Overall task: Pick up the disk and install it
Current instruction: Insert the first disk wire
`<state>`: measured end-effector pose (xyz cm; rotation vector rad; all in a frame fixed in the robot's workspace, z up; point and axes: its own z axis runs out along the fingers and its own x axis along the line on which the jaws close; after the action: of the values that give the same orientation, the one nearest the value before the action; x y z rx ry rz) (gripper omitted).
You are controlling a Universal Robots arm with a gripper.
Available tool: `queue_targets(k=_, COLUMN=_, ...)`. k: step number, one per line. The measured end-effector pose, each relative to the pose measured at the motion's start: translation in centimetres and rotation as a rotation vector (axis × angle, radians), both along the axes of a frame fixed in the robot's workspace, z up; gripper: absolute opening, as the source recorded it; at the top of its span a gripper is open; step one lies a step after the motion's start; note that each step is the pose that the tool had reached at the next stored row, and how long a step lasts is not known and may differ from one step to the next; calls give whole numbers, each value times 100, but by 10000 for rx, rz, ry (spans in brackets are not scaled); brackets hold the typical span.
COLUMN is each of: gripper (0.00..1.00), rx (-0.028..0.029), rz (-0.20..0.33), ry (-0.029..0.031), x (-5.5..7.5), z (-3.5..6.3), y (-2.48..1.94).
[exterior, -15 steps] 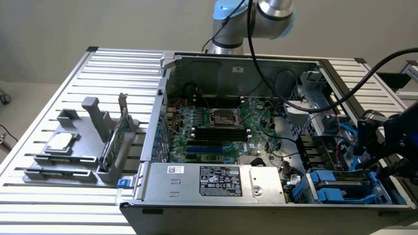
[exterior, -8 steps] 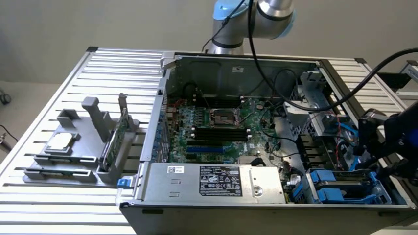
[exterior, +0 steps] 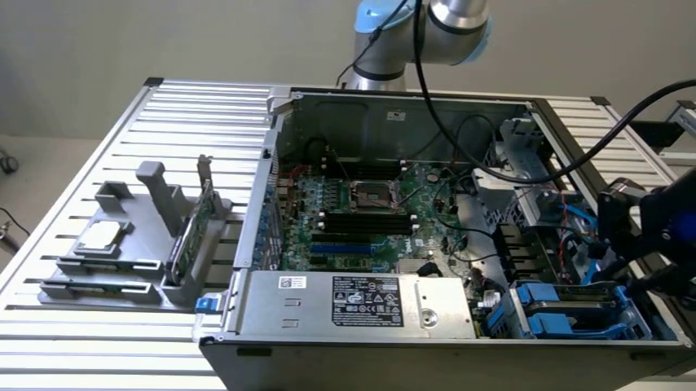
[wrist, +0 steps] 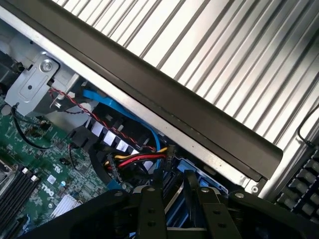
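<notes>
Claw (wrist: 173, 175): held over a corner of the computer case (exterior: 272, 163); part open.
Disk (exterior: 566, 303): blue-framed, seen in that corner by the claw.

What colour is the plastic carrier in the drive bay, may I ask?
The carrier is bright blue; exterior view shows it best.

The disk (exterior: 566, 314) sits low inside the open computer case (exterior: 359, 122), in the corner at the exterior view's lower right, just beside the grey power supply (exterior: 359, 301). Its bright blue plastic carrier frames a darker flat top, and it lies roughly level in the drive bay. In the wrist view, 1 stretch of the disk (wrist: 175, 201) shows as blue ribbed plastic near the case's side wall, close to the red, yellow and black wires (wrist: 134, 158). Its label cannot be made out.
</notes>
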<state>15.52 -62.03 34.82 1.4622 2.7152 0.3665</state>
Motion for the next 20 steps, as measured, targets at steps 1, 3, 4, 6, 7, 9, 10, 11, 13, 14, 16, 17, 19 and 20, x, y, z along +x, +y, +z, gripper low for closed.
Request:
queue_targets(k=1, gripper=31, rx=32, rz=-53, ry=2, x=-1, z=-1, y=0)
queue_targets(k=3, gripper=31, rx=107, rz=-152, ry=4, x=-5, z=-8, y=0)
queue_targets(k=4, gripper=31, rx=143, rz=-201, ry=4, x=-6, z=-12, y=0)
queue_targets(k=6, gripper=31, rx=205, rz=-297, ry=4, x=-10, z=-22, y=0)
queue_targets(k=7, gripper=31, rx=230, rz=-340, ry=4, x=-10, z=-28, y=0)
queue_targets(k=9, gripper=31, rx=267, rz=-429, ry=4, x=-13, z=-42, y=-2)
queue_targets(k=10, gripper=31, rx=286, rz=-477, ry=3, x=-13, z=-50, y=-2)
queue_targets(k=11, gripper=31, rx=307, rz=-527, ry=3, x=-14, z=-57, y=-3)
queue_targets(k=13, gripper=31, rx=367, rz=-601, ry=4, x=-15, z=-71, y=-3)
queue_targets(k=14, gripper=31, rx=398, rz=-630, ry=5, x=-15, z=-78, y=-3)
queue_targets(k=16, gripper=31, rx=462, rz=-682, ry=6, x=-16, z=-93, y=-3)
queue_targets(k=17, gripper=31, rx=494, rz=-703, ry=6, x=-16, z=-100, y=-3)
queue_targets(k=19, gripper=31, rx=567, rz=-737, ry=8, x=-16, z=-112, y=-3)
queue_targets(k=20, gripper=31, rx=614, rz=-751, ry=9, x=-16, z=-119, y=-3)
